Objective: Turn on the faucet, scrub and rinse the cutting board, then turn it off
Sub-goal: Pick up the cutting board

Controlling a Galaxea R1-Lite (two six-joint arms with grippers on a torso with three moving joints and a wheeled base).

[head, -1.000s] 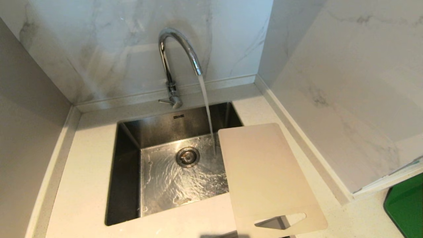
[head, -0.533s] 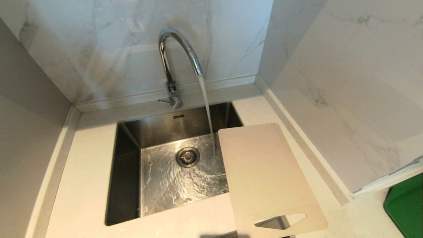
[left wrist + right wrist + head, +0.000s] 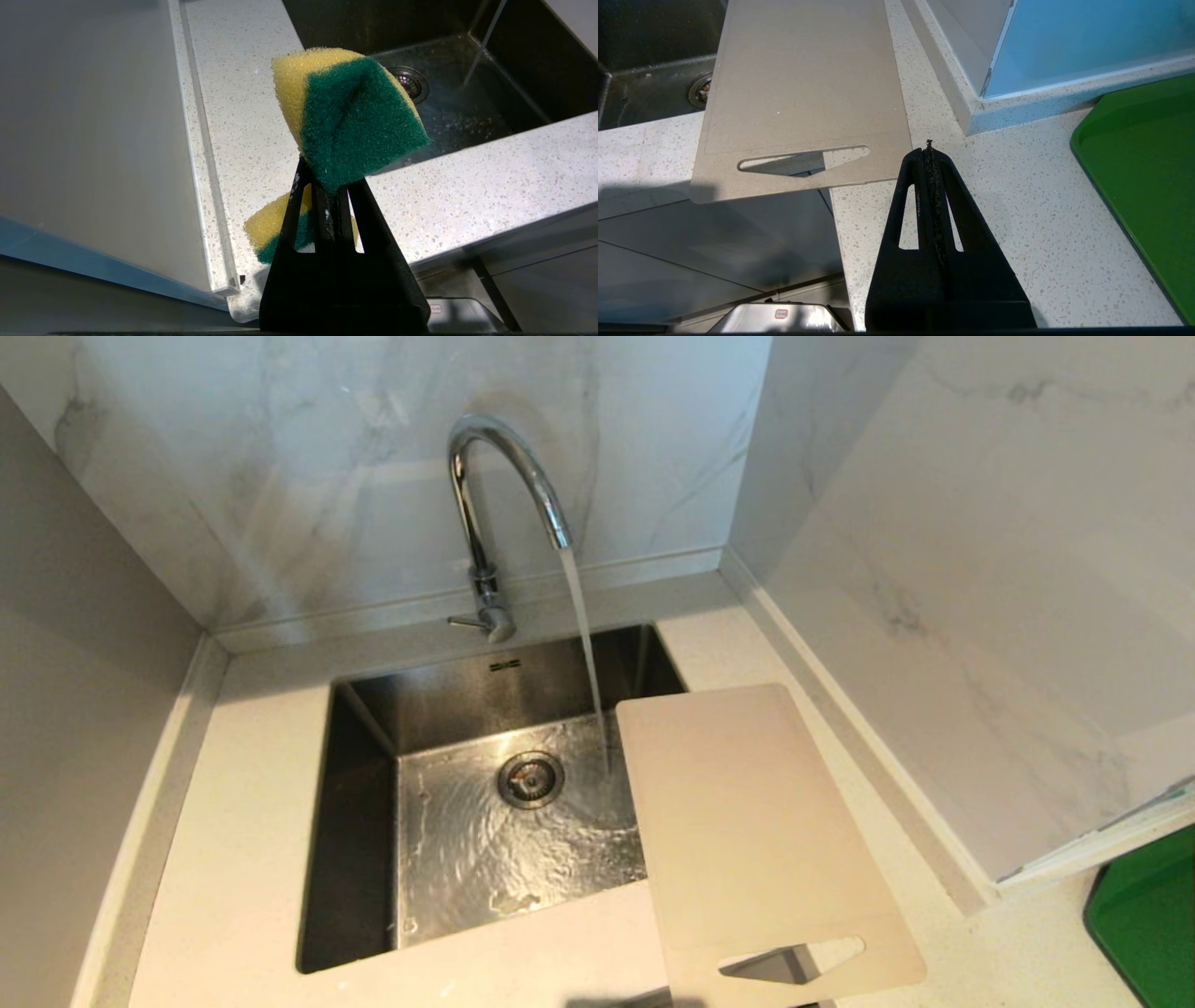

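1. Head view: faucet (image 3: 495, 513), chrome gooseneck, mounted on the counter behind the sink (image 3: 364, 821); small lever (image 3: 464, 622) at its base points toward the robot's left. Water (image 3: 583, 644) runs from the spout and lands on the sink floor just beside the board's far corner, near the drain (image 3: 530, 778).
2. Cutting board (image 3: 756, 840), beige, flat, rounded corners. Lies on the countertop (image 3: 233, 859) at the sink's right edge, its left part overhanging the basin. The handle cut-out (image 3: 792, 959) sits at the near end, which projects past the counter's front edge.
3. Neither arm appears in the head view.
4. Left wrist view: left gripper (image 3: 327, 186), black fingers pressed together and pinching a sponge (image 3: 345, 121), yellow foam with a green scouring face. The sponge is folded at the pinch, one part standing beyond the fingertips and another showing below them. Held above the counter's front edge, left of the basin.
5. Right wrist view: right gripper (image 3: 930, 149), fingers pressed together, holding nothing. Held above the counter, just beside the board's near right corner; contact not discernible.
6. Green tray (image 3: 1148, 177), on the counter to the right, well apart from the board.
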